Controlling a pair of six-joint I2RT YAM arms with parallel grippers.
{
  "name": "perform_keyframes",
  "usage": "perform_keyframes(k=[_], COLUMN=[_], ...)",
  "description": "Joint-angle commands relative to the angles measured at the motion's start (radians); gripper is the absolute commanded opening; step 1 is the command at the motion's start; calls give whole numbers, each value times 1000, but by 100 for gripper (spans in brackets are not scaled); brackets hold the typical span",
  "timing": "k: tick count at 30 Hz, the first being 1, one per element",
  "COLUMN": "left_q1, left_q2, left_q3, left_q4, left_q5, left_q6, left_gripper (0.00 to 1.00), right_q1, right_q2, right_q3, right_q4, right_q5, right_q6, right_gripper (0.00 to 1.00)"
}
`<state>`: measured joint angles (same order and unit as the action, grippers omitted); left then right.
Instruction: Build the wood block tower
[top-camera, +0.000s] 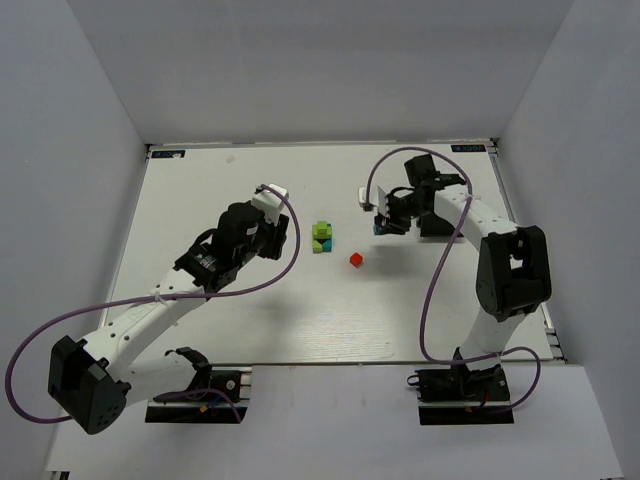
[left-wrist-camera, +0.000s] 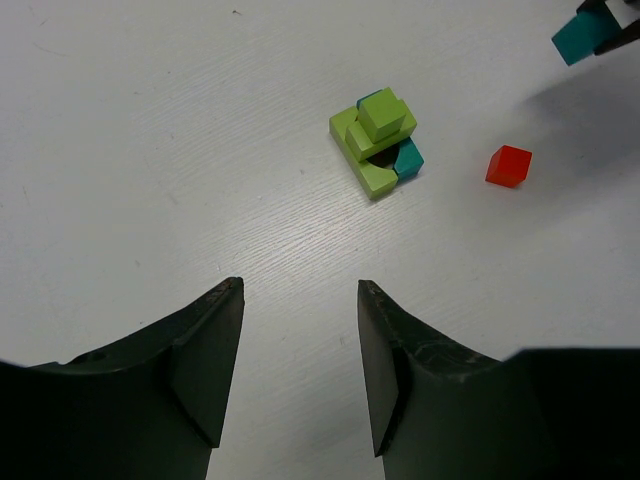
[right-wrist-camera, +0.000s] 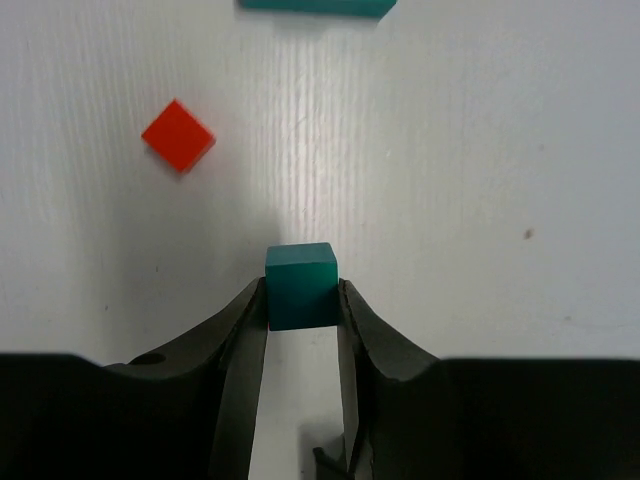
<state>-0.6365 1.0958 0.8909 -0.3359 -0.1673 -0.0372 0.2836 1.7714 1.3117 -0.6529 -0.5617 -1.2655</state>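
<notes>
Contact on both sides of a teal cube (right-wrist-camera: 301, 285): right end effector (right-wrist-camera: 302, 300) set to the cube's width, pads flat against it, nothing else in the grip. Looked lifted off the bench (top-camera: 250, 310), judging by the shadow lying apart from it at the upper right of the left wrist view.

Wood block tower (top-camera: 322, 238) near the middle of the overhead frame. Amounted to a low stepped pile: lime-green blocks, a teal one tucked at the base, a green cube uppermost, hardly taller than wide. Lay to the left of the loaded end effector in that frame, at about the same height, with a loose red cube (top-camera: 355, 259) between them and a little lower. Called, by that layout, for a leftward carry passing over the red cube, then a descent onto the top green face.

Left end effector (left-wrist-camera: 300, 290) on the opposite side of the pile, jaws roughly half apart and holding nothing, tower ahead of it in the upper middle of its own view. Seemed slightly nearer the pile than the right one, yet empty; likely left the placement to the right arm.
</notes>
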Motion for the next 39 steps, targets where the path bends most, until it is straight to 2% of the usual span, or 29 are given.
perform_keyframes(k=[1,7,18,39], left_q1=[6,6,6,6], left_q2=[-22,-22,-22,-31], left_q3=[-3,-3,-3,-3], left_q4=[8,8,8,8], left_q5=[8,8,-1,-1], left_q6=[0,0,0,0], left_gripper=[60,60,60,60], right_q1=[49,150,305,354], right_q2=[-17,60,209,290], right_q3=[112,253,454,528], right_q4=[-33,-33,-56,-79], right_q5=[-47,-47,42,128], right_q6=[109,218,281,287], right_gripper=[25,24,25,26])
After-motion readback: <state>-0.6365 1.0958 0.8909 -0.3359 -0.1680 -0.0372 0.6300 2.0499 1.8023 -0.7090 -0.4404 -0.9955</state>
